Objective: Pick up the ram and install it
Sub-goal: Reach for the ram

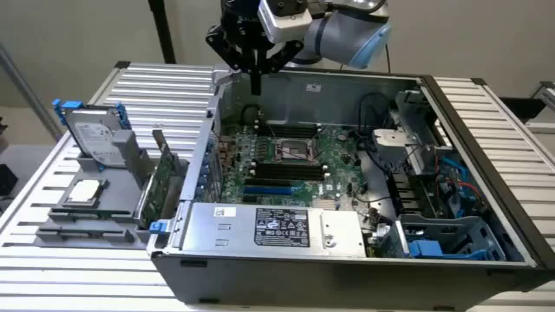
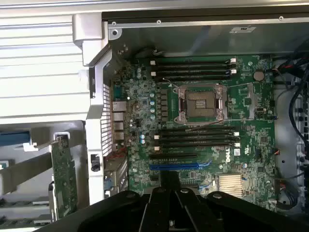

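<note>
Gripper hangs over the back of the open case, above the motherboard. It's closed on nothing, its thin dark fingers pointing straight down.

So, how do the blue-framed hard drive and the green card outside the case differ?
The hard drive is silver with a white label; the green card is a bare circuit board. The hard drive is a thick block; the green card is thin. Both stand on edge in the grey holder.
</note>
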Motion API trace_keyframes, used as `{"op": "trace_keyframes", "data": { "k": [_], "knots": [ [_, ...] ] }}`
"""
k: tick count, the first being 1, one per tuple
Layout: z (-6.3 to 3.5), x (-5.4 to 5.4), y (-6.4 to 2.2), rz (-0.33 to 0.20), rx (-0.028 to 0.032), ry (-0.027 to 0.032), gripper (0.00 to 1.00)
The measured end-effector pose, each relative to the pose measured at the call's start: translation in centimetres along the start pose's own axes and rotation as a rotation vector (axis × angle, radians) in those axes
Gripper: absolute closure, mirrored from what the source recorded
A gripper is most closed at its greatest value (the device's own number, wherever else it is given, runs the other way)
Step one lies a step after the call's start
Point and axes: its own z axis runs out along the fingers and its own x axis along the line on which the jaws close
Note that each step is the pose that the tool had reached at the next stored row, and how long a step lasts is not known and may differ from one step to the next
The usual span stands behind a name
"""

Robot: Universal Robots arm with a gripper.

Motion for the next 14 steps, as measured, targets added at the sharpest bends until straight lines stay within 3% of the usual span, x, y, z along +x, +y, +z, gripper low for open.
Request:
{"op": "trace_keyframes", "data": {
  "k": [14],
  "knots": [
    [-0.06, 0.00, -0.01, 0.000, 0.0001, 0.0001, 1.00]
  ]
}}
